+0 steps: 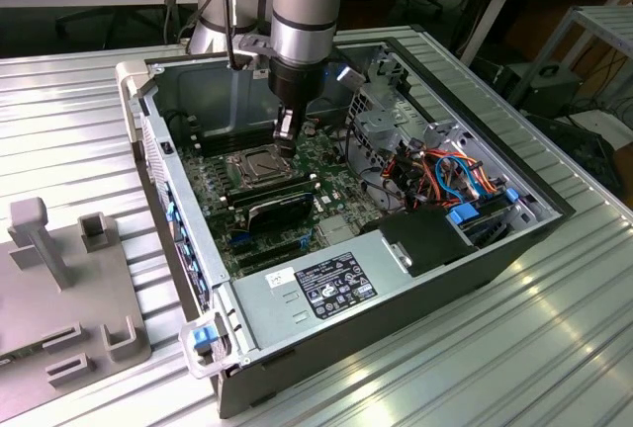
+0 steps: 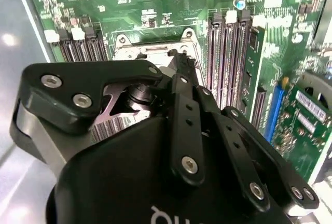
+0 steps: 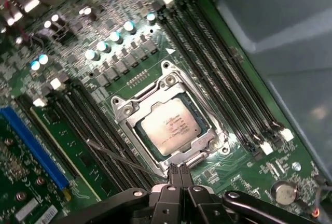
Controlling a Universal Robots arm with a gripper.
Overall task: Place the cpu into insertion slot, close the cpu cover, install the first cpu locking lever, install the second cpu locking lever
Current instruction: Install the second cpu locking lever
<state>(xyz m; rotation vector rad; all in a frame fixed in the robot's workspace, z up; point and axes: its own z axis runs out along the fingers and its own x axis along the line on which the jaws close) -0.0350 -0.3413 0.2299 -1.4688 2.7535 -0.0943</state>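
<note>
Silver-grey cpu [image 3: 168,125] lies framed by cpu cover [image 3: 123,111], fingers [image 3: 173,175] pressed together at its edge.

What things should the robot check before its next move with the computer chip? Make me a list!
1. The cpu is in the insertion slot: ok, it lies flat inside.
2. The cpu cover is down: ok, its frame looks flat around the chip.
3. The gripper is in place: ok, it is shut, with its tip at the slot's edge by the end of a thin locking lever.
4. That lever is latched: cannot tell.
5. There is room around the tip: ok, the long memory slots lie apart from it.
</note>
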